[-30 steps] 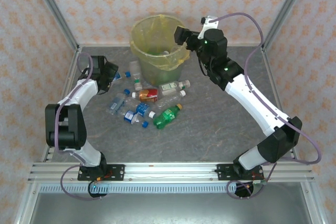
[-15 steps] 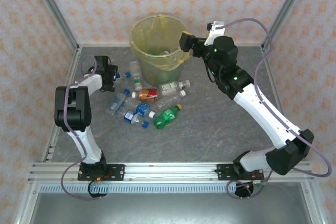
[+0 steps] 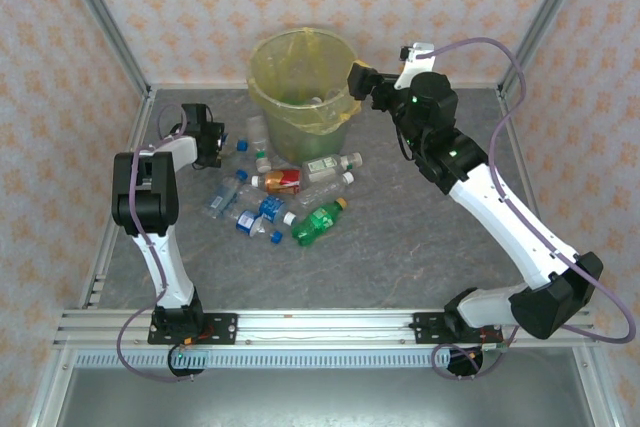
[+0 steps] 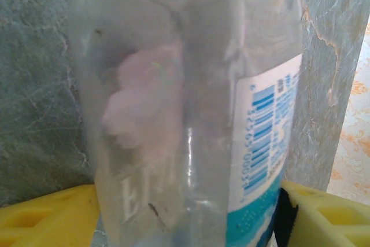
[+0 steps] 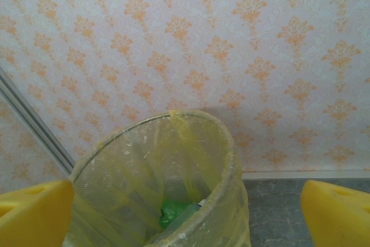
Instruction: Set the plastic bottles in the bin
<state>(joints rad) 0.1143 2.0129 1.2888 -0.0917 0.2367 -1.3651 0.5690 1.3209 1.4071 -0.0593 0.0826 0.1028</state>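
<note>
A clear plastic bottle (image 4: 173, 114) with a white and blue label stands between the yellow fingers of my left gripper (image 4: 188, 212), which press on both its sides. This happens low at the table's far left (image 3: 208, 139). My right gripper (image 3: 358, 80) hangs open and empty above the right rim of the bin (image 3: 300, 87). The right wrist view looks down into the yellow-lined bin (image 5: 225, 160), where a green bottle (image 5: 173, 212) lies. Several more bottles lie on the table: a green one (image 3: 320, 219), an orange-labelled one (image 3: 282, 181), a clear one (image 3: 332, 163) and blue-labelled ones (image 3: 225, 195).
The grey table is bounded by a metal frame post (image 3: 110, 37) at the left and papered walls behind. A small bottle (image 3: 258, 133) lies close to the bin's left foot. The floor to the right of the bottle pile (image 3: 420, 237) is bare.
The left arm has folded upright while its gripper came down low at the far left and narrowed onto the clear bottle. The right gripper has drifted rightward to the bin's right rim.
</note>
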